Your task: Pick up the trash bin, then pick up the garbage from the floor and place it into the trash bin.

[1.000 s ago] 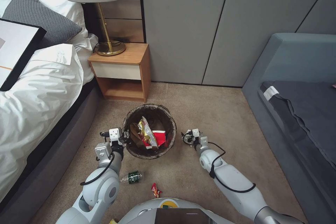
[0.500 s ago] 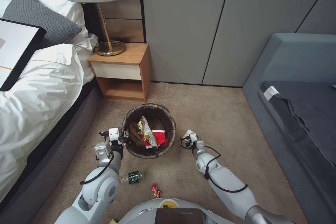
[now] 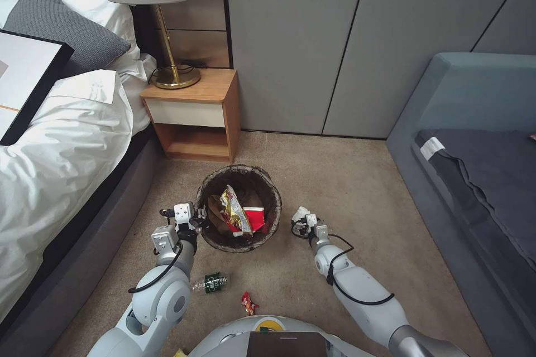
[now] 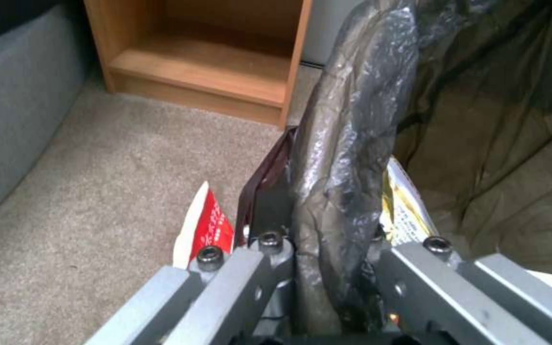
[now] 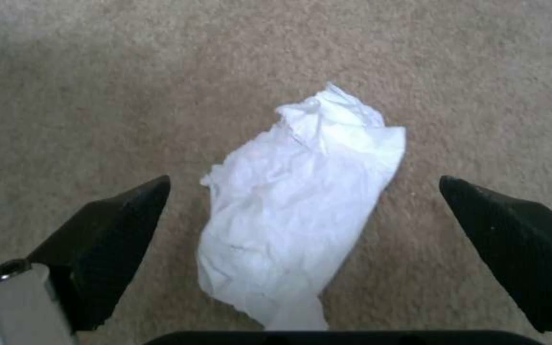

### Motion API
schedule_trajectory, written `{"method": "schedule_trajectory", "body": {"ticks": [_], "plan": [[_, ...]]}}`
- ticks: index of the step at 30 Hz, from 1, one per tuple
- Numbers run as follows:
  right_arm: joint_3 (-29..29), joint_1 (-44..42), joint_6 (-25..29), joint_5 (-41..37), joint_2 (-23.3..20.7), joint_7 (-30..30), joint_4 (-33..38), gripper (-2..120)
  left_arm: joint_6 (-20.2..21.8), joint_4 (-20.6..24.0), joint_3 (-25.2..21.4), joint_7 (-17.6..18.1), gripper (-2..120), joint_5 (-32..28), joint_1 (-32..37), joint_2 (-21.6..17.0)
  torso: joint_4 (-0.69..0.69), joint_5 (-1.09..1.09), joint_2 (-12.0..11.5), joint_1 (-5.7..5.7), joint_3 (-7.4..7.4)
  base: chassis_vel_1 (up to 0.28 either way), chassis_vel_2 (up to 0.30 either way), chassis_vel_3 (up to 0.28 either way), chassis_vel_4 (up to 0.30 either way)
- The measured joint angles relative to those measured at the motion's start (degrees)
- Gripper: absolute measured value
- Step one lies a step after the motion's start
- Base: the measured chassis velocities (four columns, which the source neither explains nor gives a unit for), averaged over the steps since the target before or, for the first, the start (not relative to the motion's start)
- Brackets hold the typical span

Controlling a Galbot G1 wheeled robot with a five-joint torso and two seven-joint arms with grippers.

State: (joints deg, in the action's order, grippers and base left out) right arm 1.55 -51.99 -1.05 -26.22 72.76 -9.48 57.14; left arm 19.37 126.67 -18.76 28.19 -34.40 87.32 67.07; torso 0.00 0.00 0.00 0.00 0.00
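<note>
Crumpled white tissue wad [image 5: 302,211] on carpet [image 5: 97,96]

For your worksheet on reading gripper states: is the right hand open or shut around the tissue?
Open. The right hand has its two dark fingertips spread wide either side of the white tissue, which lies on the carpet, ungripped.

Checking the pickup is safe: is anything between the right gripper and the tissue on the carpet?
Nothing visible. The right gripper is open, its fingers either side of the white tissue wad on bare carpet.
</note>
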Motion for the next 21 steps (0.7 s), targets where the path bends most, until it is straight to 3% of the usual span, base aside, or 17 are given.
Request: {"method": "schedule_trajectory", "body": {"ticks": [21], "plan": [[-0.20, 1.43, 0.62, 1.23, 2.06, 0.24, -3.98, 100, -0.08, 0.20, -0.25, 0.12, 4, -0.47, -0.19, -0.55, 0.00, 0.00, 0.00, 0.00, 0.00, 0.000, 0.000, 0.000, 0.000]]}}
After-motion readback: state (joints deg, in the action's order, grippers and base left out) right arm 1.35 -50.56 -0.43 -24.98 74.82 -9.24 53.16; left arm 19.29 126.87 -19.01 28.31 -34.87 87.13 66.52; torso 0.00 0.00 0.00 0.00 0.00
